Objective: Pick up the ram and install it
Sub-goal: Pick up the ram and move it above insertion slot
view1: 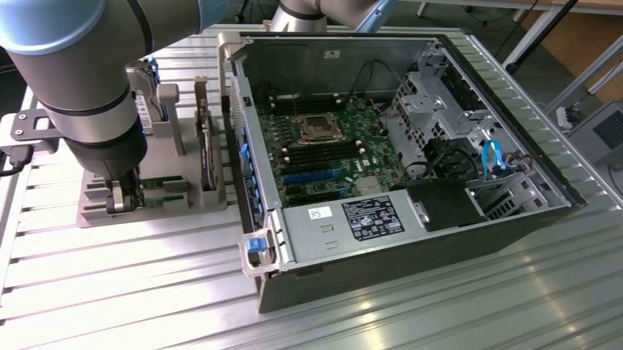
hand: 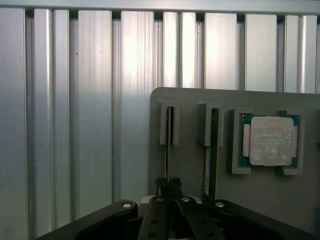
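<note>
Green and thin, the ram (hand: 170, 132) stands on edge in a slot of the grey holder (hand: 190, 112), my pincer (hand: 169, 186) pinched narrow on its two faces. That holder lies on the counter (view1: 146, 277) at nine o'clock from the open case (view1: 409, 146) in the exterior view. I judge a square grip and a straight pull along the slot keep it off the neighbouring stick (hand: 213, 145).

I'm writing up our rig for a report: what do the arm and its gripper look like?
The arm is a thick silver-grey tube with a pale blue joint cap and a black lower section. The gripper is black, with linked bars pinned by silver screws.
</note>
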Robot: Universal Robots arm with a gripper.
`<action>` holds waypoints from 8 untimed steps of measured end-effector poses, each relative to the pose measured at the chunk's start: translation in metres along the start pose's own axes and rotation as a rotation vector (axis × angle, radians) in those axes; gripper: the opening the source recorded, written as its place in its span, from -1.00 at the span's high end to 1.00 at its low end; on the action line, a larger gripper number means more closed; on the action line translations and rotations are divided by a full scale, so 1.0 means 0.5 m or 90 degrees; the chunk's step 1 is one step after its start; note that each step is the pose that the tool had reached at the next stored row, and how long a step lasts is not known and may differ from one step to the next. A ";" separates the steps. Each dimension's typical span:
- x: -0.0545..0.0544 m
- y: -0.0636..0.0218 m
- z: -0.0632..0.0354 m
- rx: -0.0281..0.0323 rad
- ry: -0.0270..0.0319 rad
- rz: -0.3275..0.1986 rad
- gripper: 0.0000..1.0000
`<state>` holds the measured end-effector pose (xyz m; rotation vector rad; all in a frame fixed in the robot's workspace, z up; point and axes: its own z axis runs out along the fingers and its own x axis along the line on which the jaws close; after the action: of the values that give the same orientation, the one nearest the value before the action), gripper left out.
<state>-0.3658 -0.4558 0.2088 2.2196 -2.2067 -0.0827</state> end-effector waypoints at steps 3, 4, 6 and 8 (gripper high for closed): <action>0.000 0.000 -0.001 0.0000 0.0000 0.000 0.76; 0.000 0.000 -0.002 0.0000 0.0000 0.000 0.76; 0.000 0.000 -0.005 -0.0001 0.0001 0.000 0.76; 0.000 0.001 -0.013 -0.0001 0.0001 0.000 0.76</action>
<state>-0.3658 -0.4558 0.2154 2.2195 -2.2066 -0.0826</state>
